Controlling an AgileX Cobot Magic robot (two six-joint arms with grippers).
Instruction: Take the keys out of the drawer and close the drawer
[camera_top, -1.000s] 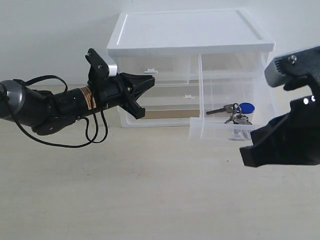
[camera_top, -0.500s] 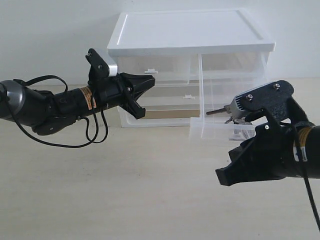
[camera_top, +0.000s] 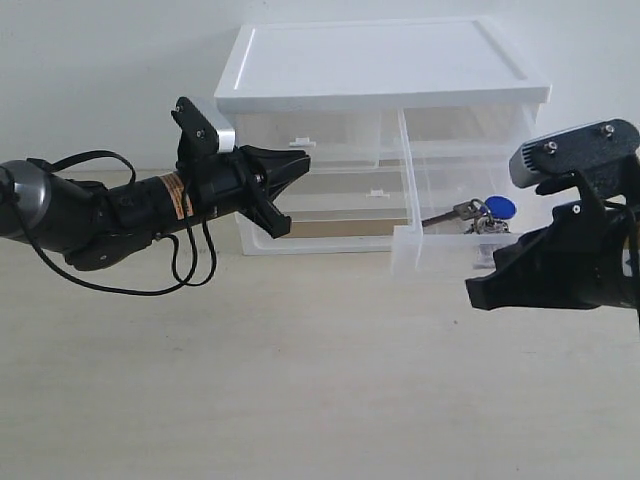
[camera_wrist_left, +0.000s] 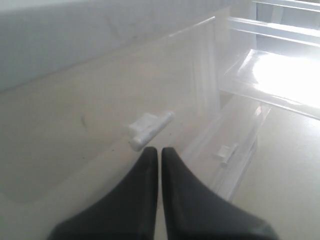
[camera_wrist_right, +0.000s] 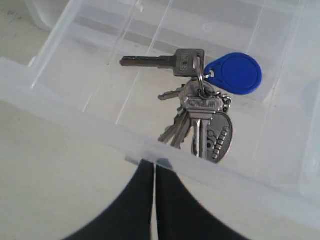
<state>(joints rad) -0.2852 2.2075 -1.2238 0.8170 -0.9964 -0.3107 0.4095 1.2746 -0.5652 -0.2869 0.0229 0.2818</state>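
**Exterior view.** 1 white-topped translucent plastic cabinet (camera_top: 380, 60) stands on a pale beige table (camera_top: 300, 380). Its small translucent upper-right drawer (camera_top: 408, 250) is pulled out. Inside lies 1 bunch of silver metal keys (camera_top: 478, 216) with a round blue fob (camera_top: 500, 207). The black left gripper (camera_top: 298, 167), clenched and empty, hangs in front of the upper-left small drawer (camera_top: 310, 135). The black right gripper (camera_top: 478, 296), clenched and empty, sits low at the open drawer's front.

**Left wrist view.** Left gripper (camera_wrist_left: 159, 150): 2 fingers pressed together with nothing between them, tips just short of the white tab handle (camera_wrist_left: 150, 129).

**Right wrist view.** Right gripper (camera_wrist_right: 154, 162): 2 fingers pressed together, holding nothing, tips at the drawer's (camera_wrist_right: 75, 107) front wall; contact cannot be told. The keys (camera_wrist_right: 197, 110) lie flat on the drawer floor, fob (camera_wrist_right: 235, 74) alongside.
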